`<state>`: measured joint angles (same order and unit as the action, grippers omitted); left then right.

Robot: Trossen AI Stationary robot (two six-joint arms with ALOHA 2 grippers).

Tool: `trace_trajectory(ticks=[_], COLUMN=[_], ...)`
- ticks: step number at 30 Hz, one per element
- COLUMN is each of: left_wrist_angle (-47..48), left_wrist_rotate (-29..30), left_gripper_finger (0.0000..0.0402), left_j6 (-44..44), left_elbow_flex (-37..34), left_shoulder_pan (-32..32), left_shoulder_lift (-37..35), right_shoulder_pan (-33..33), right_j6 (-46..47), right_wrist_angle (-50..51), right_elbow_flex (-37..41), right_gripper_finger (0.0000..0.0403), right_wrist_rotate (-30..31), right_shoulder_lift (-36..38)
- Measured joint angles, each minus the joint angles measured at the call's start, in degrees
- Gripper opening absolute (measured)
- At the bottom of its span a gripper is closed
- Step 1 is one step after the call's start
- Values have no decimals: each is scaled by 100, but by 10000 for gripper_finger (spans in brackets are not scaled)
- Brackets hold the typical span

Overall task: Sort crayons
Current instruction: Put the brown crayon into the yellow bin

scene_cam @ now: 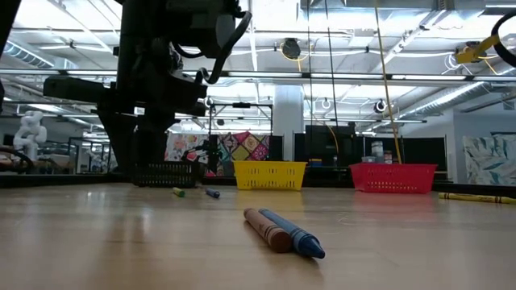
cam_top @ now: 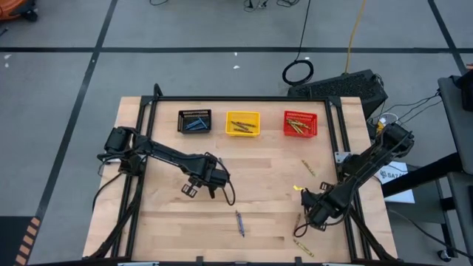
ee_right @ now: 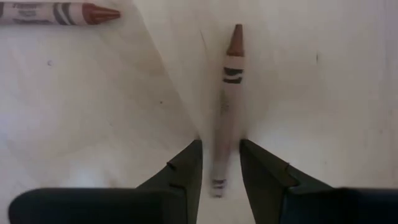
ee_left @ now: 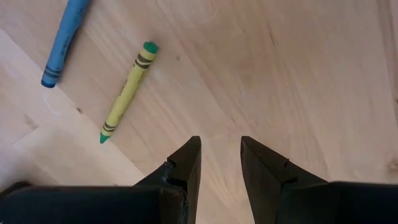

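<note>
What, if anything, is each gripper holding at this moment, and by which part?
The right gripper straddles, but doesn't yet hold, a brown crayon near its blunt end. The left gripper holds nothing.

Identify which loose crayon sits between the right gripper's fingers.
The brown crayon lying lengthwise between the right gripper fingers; the other brown crayon lies off to one side, crosswise.

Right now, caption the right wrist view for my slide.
Right gripper straddles a brown crayon on the table; another lies nearby.
</note>
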<state>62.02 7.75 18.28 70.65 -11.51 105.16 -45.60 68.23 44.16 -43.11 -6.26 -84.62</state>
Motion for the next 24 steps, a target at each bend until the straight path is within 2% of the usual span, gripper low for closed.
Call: trace_trajectory(ticks=[8,11,16,24], left_wrist_angle=[0,0,-2,-2], left_wrist_rotate=[0,2,2,2], left_gripper_finger=[105,105,105,105], left_j6=[0,0,-2,-3], left_elbow_flex=[2,2,2,2], left_shoulder_pan=[0,0,0,0], left_shoulder_lift=[0,0,0,0], right_shoulder_pan=[58,103,142,146], right_j6=[103,379,904,1579], right_wrist_angle=[-166,-191,-179,-320], right_elbow_flex=[178,182,190,197], right_gripper_finger=[95,76,11,3], right_wrist_rotate=[0,10,46,-105], right_shoulder_lift=[21,15,13,7])
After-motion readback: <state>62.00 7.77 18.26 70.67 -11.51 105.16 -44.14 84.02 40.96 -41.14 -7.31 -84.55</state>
